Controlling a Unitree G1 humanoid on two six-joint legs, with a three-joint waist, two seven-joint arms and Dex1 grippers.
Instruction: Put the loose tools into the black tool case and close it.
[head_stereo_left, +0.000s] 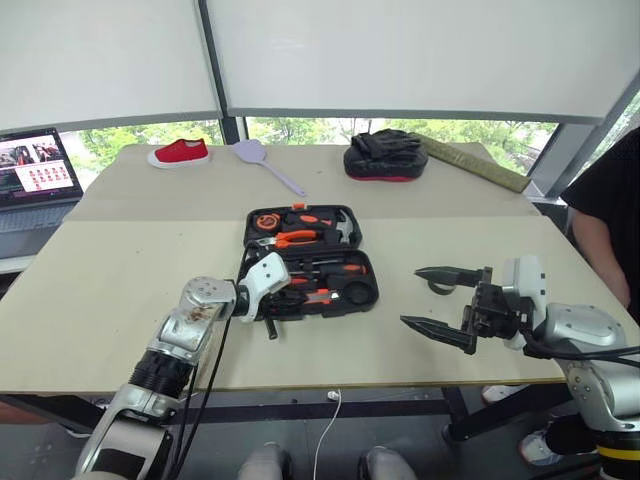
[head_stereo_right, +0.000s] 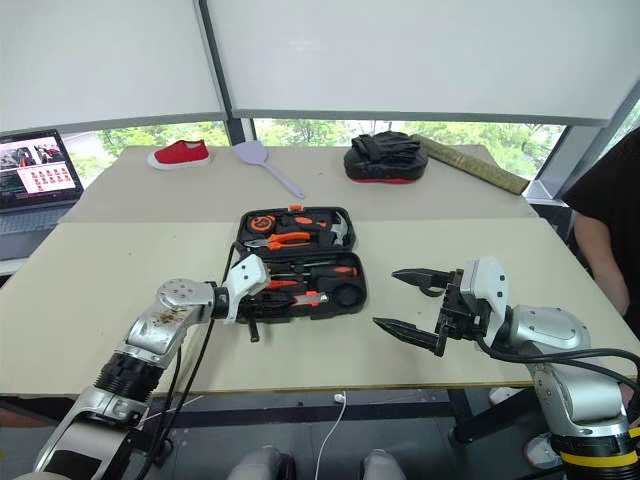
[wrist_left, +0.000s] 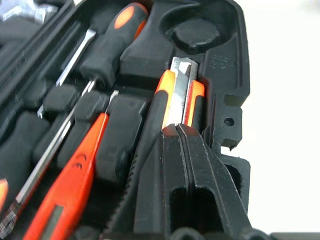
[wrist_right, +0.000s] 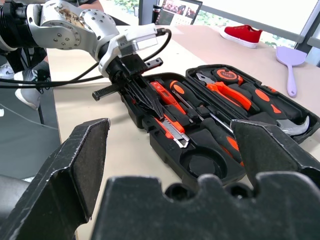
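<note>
- The tool case (head_stereo_left: 362, 292) is black, its moulded inside black too.
- The utility knife (wrist_left: 179, 97) is orange and black with a silver metal strip down its middle.
- The screwdrivers (wrist_left: 107, 42) have black handles with orange patches.
- The pliers (head_stereo_left: 297, 238) have orange grips.
- The table (head_stereo_left: 120, 290) is pale beige.
- The shoe (head_stereo_left: 180, 152) at 11 o'clock is red with a white sole.
- The spatula (head_stereo_left: 262, 160) is lilac.
- The mitt (head_stereo_left: 385, 155) at 1 o'clock is black with a red edge.
- Both grippers' fingers (head_stereo_left: 442, 333) are black.

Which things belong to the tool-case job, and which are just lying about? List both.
Job: black tool case, utility knife, screwdrivers, left gripper.
Lying about: red shoe, lilac spatula, black-and-red mitt, laptop.
</note>
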